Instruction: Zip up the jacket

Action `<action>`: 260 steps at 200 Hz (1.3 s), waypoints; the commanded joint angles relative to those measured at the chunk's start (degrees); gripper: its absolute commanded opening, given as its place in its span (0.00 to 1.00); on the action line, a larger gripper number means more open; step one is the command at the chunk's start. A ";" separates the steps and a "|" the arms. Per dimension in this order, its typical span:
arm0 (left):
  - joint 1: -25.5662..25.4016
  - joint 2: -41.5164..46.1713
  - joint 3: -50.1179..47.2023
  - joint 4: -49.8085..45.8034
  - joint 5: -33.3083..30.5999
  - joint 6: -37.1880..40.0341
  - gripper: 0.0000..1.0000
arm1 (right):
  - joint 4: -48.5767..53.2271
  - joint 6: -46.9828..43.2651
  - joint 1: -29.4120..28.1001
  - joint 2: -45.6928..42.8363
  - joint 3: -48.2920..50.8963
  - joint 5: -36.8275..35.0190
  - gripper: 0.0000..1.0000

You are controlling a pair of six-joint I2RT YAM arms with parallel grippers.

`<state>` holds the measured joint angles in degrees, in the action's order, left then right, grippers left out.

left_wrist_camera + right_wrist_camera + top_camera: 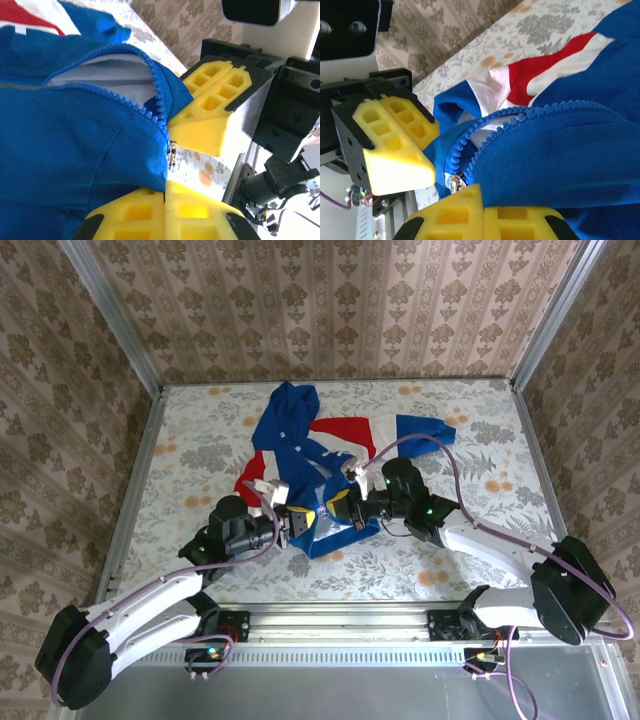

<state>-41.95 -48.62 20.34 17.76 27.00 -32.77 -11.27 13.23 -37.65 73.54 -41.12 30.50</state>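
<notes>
Lying crumpled on the table (pixel 200 440) beyond the left pincer (pixel 290 525) and the right pincer (pixel 355 510), the jacket (pixel 300 430) shows whole from above. The wrist views add its unjoined zipper teeth (pixel 157 95) and slider (pixel 172 152). The left pincer is clenched, pads meeting at the hem just below the slider. The right pincer, also clenched, touches the hem opposite.

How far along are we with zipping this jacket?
Early. Done: the left gripper and right gripper are at the bottom hem of the jacket, jaws shut on the fabric either side of the zip. In hand: holding the hem by the slider. Left: all the zipping; the teeth lie parted above it.
</notes>
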 commanded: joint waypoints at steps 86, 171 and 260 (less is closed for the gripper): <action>0.83 -2.79 7.14 -18.56 6.41 7.26 0.00 | 19.00 -11.93 0.10 2.43 -8.20 -0.81 0.00; 0.51 -5.58 8.60 -20.94 5.18 8.24 0.00 | 17.48 -9.22 -0.60 4.04 -7.20 -2.26 0.00; 2.45 3.50 2.10 -8.05 -5.10 -6.83 0.66 | 13.12 -6.60 -0.65 3.11 -4.84 -3.17 0.00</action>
<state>-40.01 -46.92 24.01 4.86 26.50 -33.41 4.56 5.19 -38.39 77.62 -46.59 28.69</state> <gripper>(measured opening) 0.636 0.039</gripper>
